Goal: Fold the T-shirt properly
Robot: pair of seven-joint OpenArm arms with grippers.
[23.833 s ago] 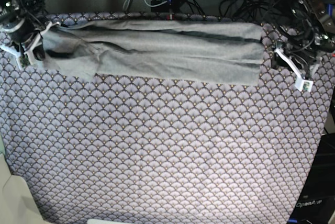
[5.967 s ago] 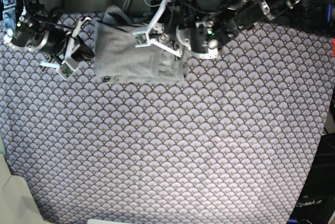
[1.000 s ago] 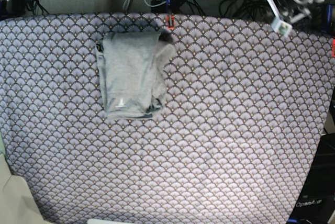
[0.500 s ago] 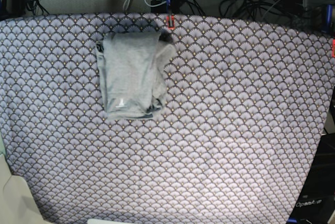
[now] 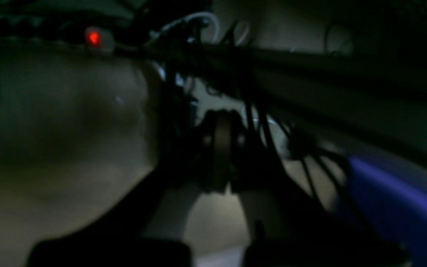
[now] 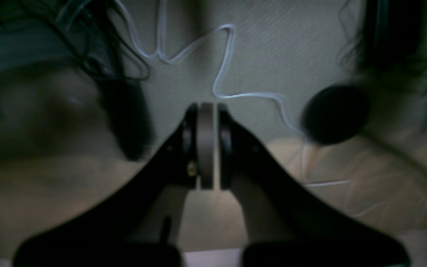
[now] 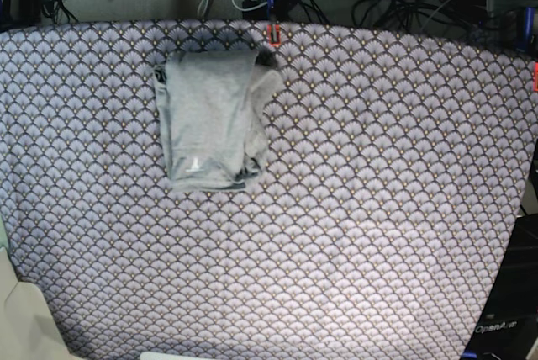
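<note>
T-shirt (image 7: 212, 118) lies folded on bench (image 7: 378, 209); left gripper (image 5: 222, 163) and right gripper (image 6: 206, 148) pressed closed, empty. Keep arms clear, leave stack untouched.

The T-shirt (image 7: 214, 116) is soft, matt heather-grey knit cloth, lightly rumpled at its edges. The table cloth (image 7: 353, 209) under it is a smooth woven fabric printed with purple scallops — flat, no sheen. The right gripper (image 6: 206, 144) looks like matt black plastic with a pale, dull pad between; behind it, a thin glossy white cable (image 6: 232, 63) on ribbed grey carpet.
</note>
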